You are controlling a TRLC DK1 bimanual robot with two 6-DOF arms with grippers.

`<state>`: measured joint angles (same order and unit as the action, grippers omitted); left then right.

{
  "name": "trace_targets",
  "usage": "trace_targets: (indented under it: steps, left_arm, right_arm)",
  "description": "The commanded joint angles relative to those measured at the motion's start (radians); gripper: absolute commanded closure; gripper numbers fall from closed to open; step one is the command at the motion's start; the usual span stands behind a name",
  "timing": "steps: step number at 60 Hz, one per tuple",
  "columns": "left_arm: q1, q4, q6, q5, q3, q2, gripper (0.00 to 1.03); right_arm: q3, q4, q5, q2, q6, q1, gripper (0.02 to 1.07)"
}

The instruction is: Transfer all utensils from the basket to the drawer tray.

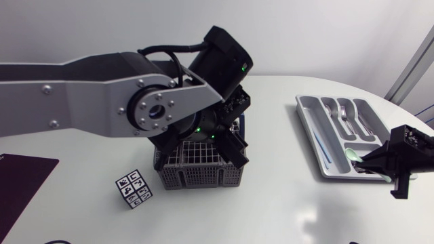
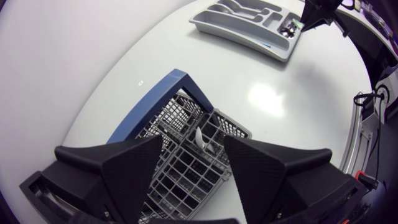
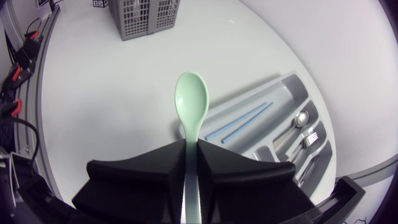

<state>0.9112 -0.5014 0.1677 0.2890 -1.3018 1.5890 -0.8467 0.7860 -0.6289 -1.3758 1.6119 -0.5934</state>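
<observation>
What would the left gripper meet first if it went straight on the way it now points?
Most likely the pale utensil standing in the grey basket, seen between the open fingers of the left gripper; depth is unclear, so the basket's grid could come first.

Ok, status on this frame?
Left fingers open above grey wire basket, white utensil inside. Right fingers shut on pale green spoon, over grey drawer tray. No obstruction seen.
</observation>
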Motion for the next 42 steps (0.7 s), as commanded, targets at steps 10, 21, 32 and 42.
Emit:
trace_targets:
  steps: [10,21,32,42]
  left_arm:
    - [0.014,0.044,0.023,0.058,0.033,0.055,0.37]
    - [0.015,0.083,0.035,0.098,0.042,0.077,0.37]
    - [0.022,0.101,0.047,0.137,0.049,0.089,0.37]
    - [0.026,0.109,0.052,0.150,0.049,0.098,0.37]
  right_arm:
    - [-0.210,0.035,0.090,-0.255,0.230,-0.114,1.01]
    - [-0.301,0.012,0.212,-0.394,0.309,-0.129,1.01]
    - [-0.302,-0.051,0.282,-0.468,0.342,-0.129,1.01]
    - [-0.292,-0.093,0.281,-0.467,0.336,-0.131,0.77]
